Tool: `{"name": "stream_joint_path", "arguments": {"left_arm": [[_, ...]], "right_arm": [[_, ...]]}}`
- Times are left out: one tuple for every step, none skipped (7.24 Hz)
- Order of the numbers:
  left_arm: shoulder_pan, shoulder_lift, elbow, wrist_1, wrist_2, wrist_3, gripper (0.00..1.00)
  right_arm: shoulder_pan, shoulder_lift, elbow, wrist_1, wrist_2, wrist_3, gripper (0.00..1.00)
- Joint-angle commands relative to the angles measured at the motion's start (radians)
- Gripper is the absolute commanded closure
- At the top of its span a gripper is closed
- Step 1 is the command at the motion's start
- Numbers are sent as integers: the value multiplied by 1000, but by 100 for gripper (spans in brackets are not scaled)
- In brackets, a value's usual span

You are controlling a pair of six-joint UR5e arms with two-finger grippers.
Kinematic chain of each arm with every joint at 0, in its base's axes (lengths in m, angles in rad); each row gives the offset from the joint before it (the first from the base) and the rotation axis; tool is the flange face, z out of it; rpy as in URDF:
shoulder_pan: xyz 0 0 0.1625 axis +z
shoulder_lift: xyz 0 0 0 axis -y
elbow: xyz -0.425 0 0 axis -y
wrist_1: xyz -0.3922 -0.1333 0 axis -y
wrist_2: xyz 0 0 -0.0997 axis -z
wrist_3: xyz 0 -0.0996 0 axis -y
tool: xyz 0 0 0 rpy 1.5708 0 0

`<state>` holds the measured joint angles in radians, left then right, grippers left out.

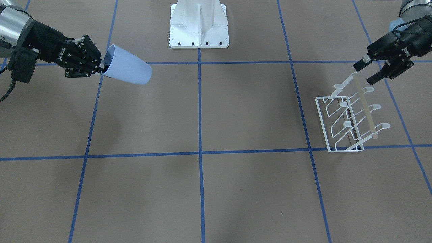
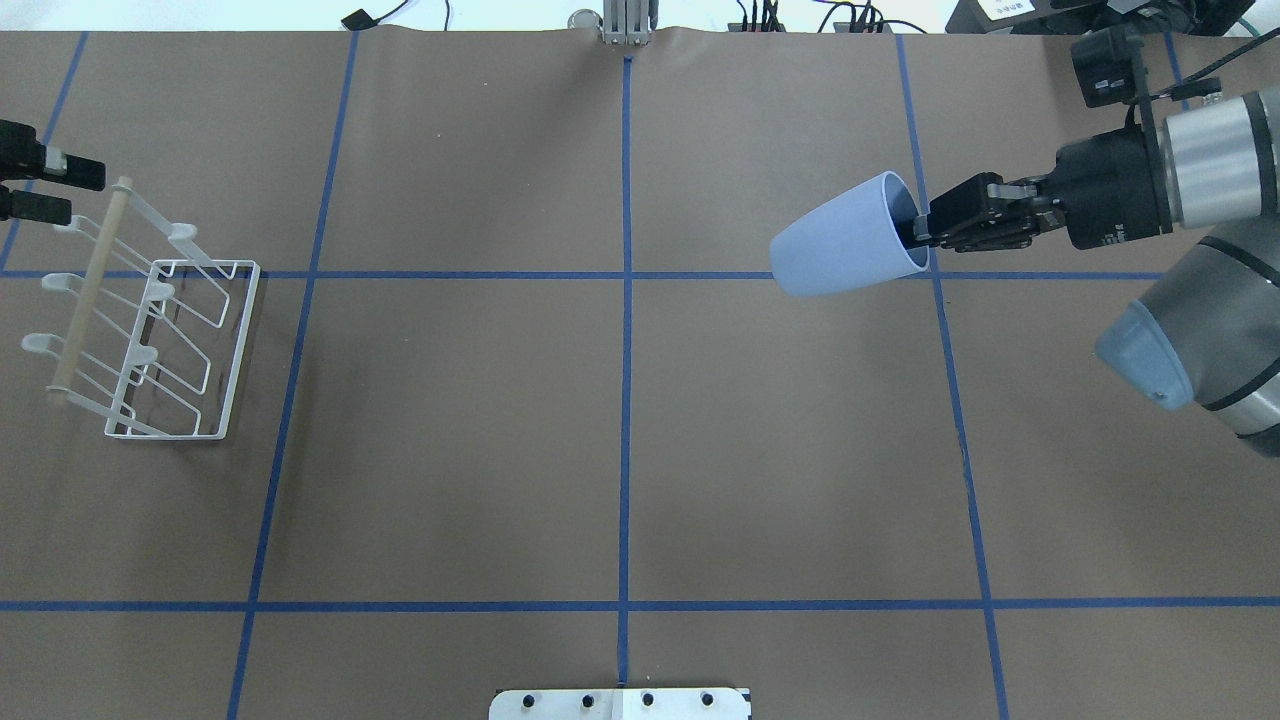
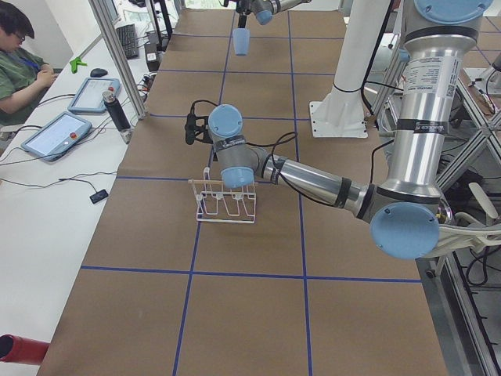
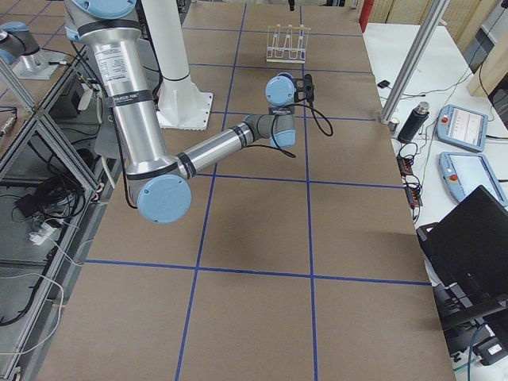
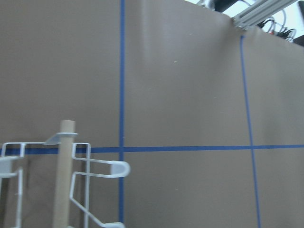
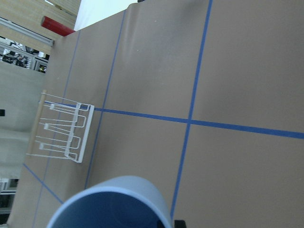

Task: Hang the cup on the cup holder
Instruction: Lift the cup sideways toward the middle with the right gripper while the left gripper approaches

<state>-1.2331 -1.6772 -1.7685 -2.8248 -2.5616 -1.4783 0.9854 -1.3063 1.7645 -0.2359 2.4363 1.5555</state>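
Note:
The pale blue cup (image 2: 850, 248) is held off the table on its side, with its closed bottom pointing toward the table's middle. My right gripper (image 2: 922, 232) is shut on its rim, one finger inside the mouth; it also shows in the front view (image 1: 101, 66) with the cup (image 1: 126, 65). The white wire cup holder (image 2: 150, 320) with its wooden rod (image 2: 88, 290) stands at the table's left end. My left gripper (image 2: 60, 190) is open and empty, just past the rod's far end and not touching it. The right wrist view shows the cup's mouth (image 6: 114, 204) and the distant rack (image 6: 61, 128).
The white robot base plate (image 1: 199, 25) sits mid-table on the robot's side. Blue tape lines (image 2: 626, 350) grid the brown table. An operator (image 3: 23, 70) with tablets sits beyond the far table edge.

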Motion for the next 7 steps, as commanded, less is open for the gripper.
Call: {"name": "stream_joint_path", "arguments": {"left_arm": [[99, -30, -20, -367, 122, -347, 2], [169, -59, -25, -522, 258, -499, 2], [251, -76, -22, -619, 403, -590, 2], [344, -81, -23, -672, 529, -596, 2], [435, -123, -19, -706, 629, -596, 2], [522, -178, -19, -711, 690, -596, 2], [612, -224, -19, -706, 693, -590, 2]], "right_arm": [[-22, -2, 3, 242, -70, 179, 100], [-68, -4, -5, 374, -148, 237, 100], [-129, -5, -2, 445, -239, 242, 100], [-202, -5, 7, 492, -331, 242, 100], [-271, 4, 10, 507, -379, 242, 100], [-318, 28, 6, 506, -378, 244, 100], [-339, 47, 4, 500, -369, 247, 100]]}}
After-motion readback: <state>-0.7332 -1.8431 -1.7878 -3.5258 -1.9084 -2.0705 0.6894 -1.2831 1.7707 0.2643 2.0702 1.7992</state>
